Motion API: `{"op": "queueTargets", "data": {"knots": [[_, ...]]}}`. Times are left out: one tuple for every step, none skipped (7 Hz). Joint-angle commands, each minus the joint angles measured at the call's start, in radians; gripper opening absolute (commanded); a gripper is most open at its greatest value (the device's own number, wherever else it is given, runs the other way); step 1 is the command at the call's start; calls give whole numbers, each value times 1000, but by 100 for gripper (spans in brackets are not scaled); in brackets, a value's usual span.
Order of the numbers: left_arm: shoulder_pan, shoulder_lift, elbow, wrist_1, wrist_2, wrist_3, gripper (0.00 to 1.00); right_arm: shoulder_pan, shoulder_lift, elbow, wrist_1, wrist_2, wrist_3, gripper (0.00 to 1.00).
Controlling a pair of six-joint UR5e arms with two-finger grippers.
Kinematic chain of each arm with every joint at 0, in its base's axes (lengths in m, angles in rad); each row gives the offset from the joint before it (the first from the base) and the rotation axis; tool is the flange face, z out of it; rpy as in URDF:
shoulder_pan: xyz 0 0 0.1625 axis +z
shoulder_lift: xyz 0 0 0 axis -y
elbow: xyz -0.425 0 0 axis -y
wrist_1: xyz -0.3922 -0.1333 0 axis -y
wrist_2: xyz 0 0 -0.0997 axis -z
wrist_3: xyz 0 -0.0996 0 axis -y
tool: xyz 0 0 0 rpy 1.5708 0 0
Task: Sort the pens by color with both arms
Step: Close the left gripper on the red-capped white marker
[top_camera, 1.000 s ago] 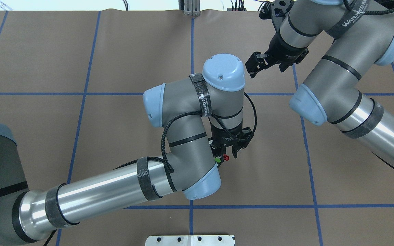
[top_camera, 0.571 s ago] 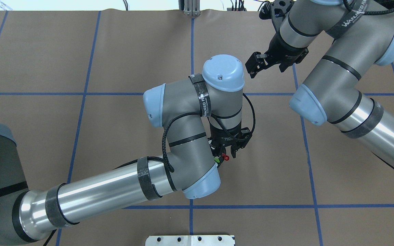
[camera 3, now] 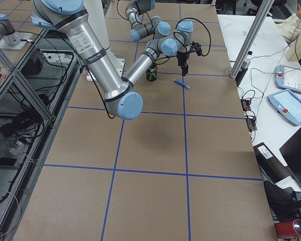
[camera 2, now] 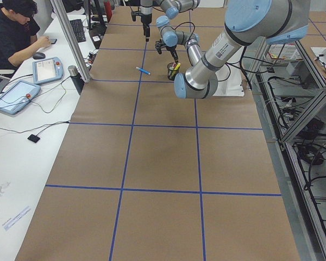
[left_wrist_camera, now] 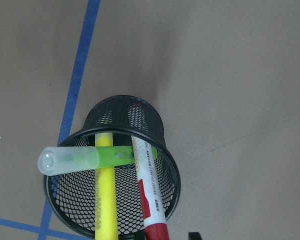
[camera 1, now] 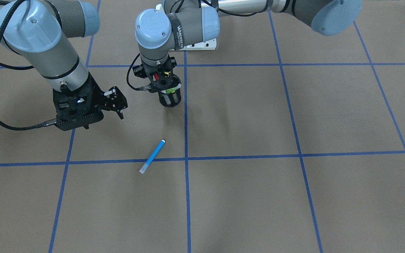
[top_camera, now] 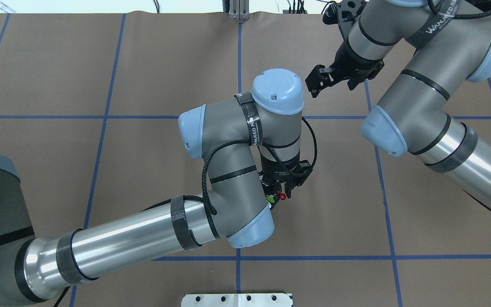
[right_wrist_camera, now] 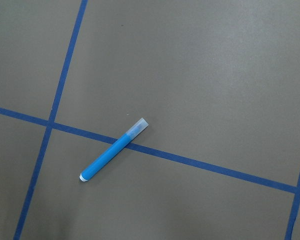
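The left gripper [camera 1: 160, 80] hangs over the black mesh cup [left_wrist_camera: 122, 117] near the surface's robot-side edge. The green pen [left_wrist_camera: 115, 154], yellow pen [left_wrist_camera: 105, 200] and red-capped pen [left_wrist_camera: 150, 195] lean inside it, tops up for plucking; its jaws are closing, one tip just beside the red cap; the blue pen [right_wrist_camera: 112, 150] lies flat across a tape line [right_wrist_camera: 190, 161], farther out; the right gripper [camera 1: 116, 102] hovers near it, jaws parted and empty.
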Motion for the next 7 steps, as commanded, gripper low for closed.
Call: {"op": "queueTargets", "data": {"knots": [[0, 1, -3, 3, -1, -1, 33, -1, 0, 2, -1, 0, 0, 99], [0, 1, -5, 3, -2, -1, 31, -2, 0, 3, 0, 0, 0, 99], [0, 1, -6, 3, -4, -1, 29, -2, 0, 3, -1, 0, 0, 99], [-1, 1, -6, 6, -5, -1, 27, -2, 0, 3, 0, -2, 0, 99], [-2, 2, -6, 7, -5, -2, 26, -2, 0, 3, 0, -2, 0, 99], [-2, 4, -6, 13, -5, -1, 25, -4, 0, 3, 0, -2, 0, 99], [-5, 4, -9, 20, -5, -2, 25, -4, 0, 3, 0, -2, 0, 99]]}}
